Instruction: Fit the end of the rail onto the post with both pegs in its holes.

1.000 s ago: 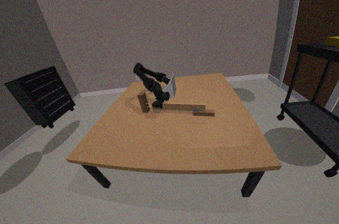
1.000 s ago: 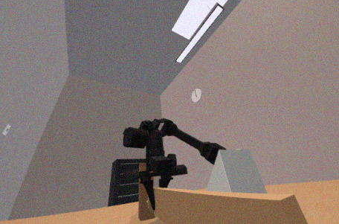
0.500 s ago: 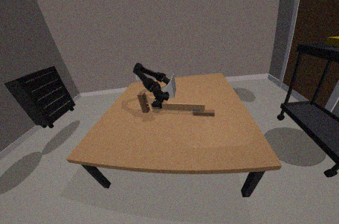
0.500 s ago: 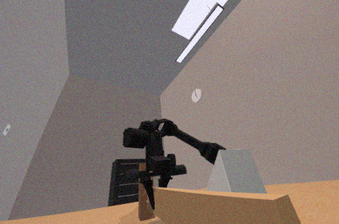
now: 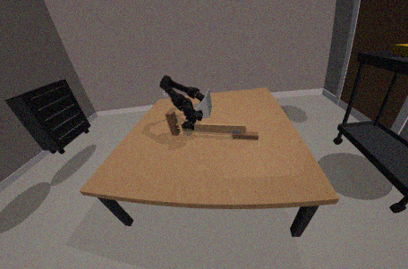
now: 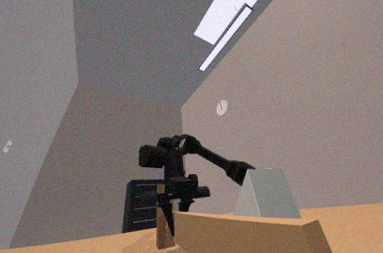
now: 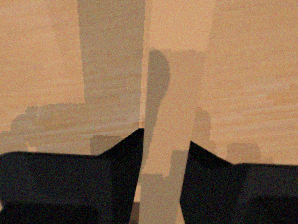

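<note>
The long wooden rail (image 5: 219, 128) (image 6: 235, 230) (image 7: 170, 125) lies across the table, its far end at the low footboard block (image 5: 246, 136). Its near end is beside the short wooden post (image 5: 173, 123) (image 6: 164, 222). My gripper (image 5: 190, 123) (image 6: 182, 194) (image 7: 155, 134) is shut on the rail close to its near end; in the wrist view the two dark fingers clasp the rail on both sides. The pegs and the holes are hidden from view.
A pale grey wedge-shaped block (image 5: 206, 102) (image 6: 266, 194) stands behind the arm. The wooden table (image 5: 215, 173) bears everything. A black drawer unit (image 5: 51, 113) stands on the floor at the left, a black cart (image 5: 380, 138) at the right.
</note>
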Action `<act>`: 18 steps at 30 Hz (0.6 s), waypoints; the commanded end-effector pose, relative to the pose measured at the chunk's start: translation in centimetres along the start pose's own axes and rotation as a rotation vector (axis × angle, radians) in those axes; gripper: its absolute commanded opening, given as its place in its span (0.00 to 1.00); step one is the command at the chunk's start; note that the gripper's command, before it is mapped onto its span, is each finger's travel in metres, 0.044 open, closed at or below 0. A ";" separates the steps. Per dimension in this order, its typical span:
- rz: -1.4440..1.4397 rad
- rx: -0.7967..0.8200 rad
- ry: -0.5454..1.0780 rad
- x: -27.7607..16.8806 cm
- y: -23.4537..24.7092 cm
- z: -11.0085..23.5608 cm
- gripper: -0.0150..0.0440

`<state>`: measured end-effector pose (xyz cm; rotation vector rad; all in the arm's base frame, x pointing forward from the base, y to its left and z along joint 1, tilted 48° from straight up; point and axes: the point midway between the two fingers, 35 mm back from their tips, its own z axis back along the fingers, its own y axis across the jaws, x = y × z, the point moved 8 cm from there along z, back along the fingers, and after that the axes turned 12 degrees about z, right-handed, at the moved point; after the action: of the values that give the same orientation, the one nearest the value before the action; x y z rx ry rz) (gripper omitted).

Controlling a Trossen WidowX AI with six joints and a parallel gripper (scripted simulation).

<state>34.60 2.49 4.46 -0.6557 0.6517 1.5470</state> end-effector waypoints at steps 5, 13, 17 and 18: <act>-0.001 -0.009 -0.001 -0.4 0.0 0.3 0.25; -0.001 -0.009 -0.001 -0.6 0.1 0.3 0.25; -0.001 -0.009 -0.001 -0.8 0.1 0.3 0.25; -0.001 -0.009 -0.001 -0.8 0.1 0.3 0.25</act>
<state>34.52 2.10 4.83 -0.6561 0.6514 1.5476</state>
